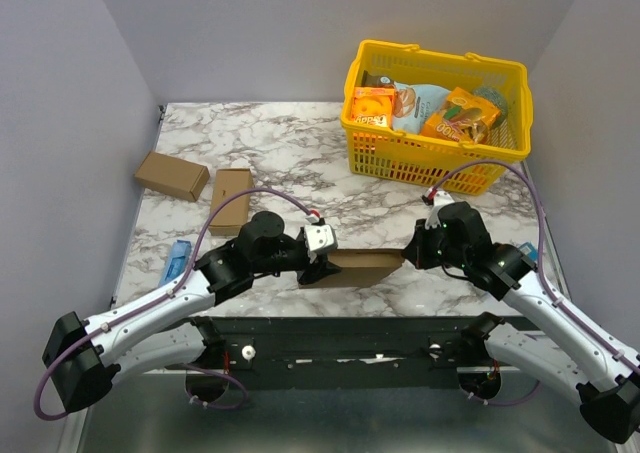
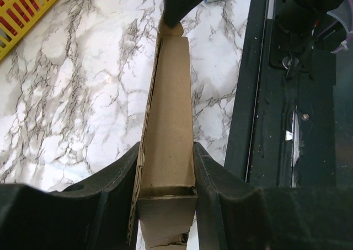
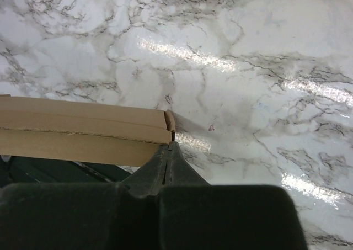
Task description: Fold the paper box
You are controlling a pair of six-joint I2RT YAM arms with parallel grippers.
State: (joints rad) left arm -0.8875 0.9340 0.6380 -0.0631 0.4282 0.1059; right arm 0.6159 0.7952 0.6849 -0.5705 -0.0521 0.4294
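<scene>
Soft, even overhead light fills the top view; the white, grey-veined marble tabletop (image 1: 290, 143) reads bright, with only faint, soft-edged shadows. In the right wrist view white glare streaks the marble, and the black right gripper (image 3: 170, 148) is a dark, slightly blurred mass along the bottom. In the left wrist view the plain brown cardboard paper box (image 2: 171, 123) is sharp, its near end shaded.

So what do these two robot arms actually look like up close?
Both the left arm and right arm have white shells with black joints, and a thin purple cable loops along each. The left end effector and right end effector have matte black, wedge-shaped fingers.
</scene>
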